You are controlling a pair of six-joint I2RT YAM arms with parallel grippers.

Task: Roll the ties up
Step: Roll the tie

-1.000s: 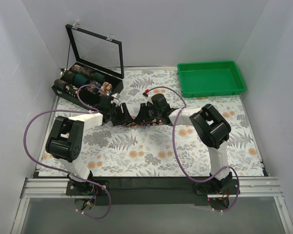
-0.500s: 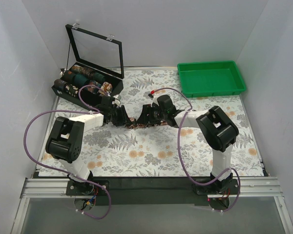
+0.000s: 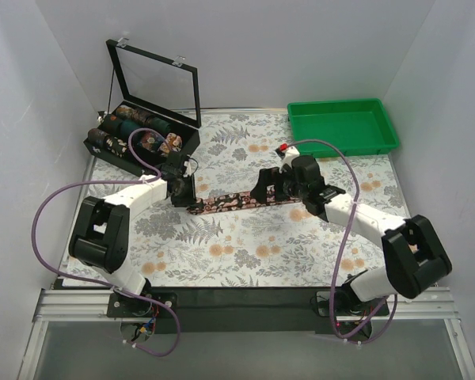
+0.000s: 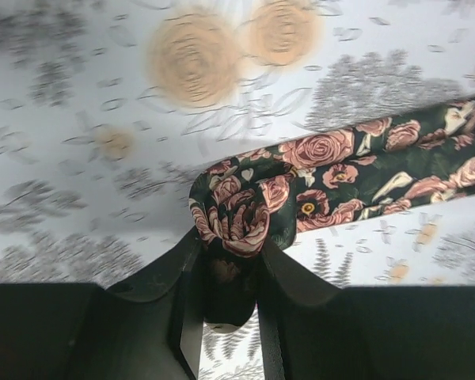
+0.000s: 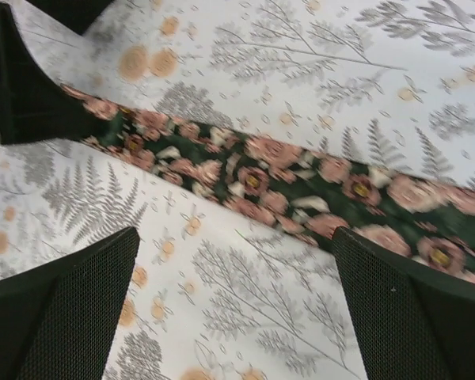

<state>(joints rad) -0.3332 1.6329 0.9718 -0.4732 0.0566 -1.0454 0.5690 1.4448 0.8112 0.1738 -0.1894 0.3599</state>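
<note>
**Top view.** Bright, even, diffuse light falls from above and bounces off the white walls [image 3: 301,47]. Shadows on the table [image 3: 245,245] are short and soft-edged. The strip along the bottom edge of the frame is dim and grey. Focus is sharp throughout.

**Left wrist view.** The folded end of the tie [image 4: 245,210] at centre is fairly sharp, while the table print in the upper part is blurred. The left tool [image 4: 231,257] at the bottom is almost black and underexposed, with a soft shadow to its left.

**Right wrist view.** Lighting is even, with slight overall softness. The fingers [image 5: 63,309] of the right tool [image 5: 233,237] are dark in the lower corners, though their mesh texture is visible.
</note>
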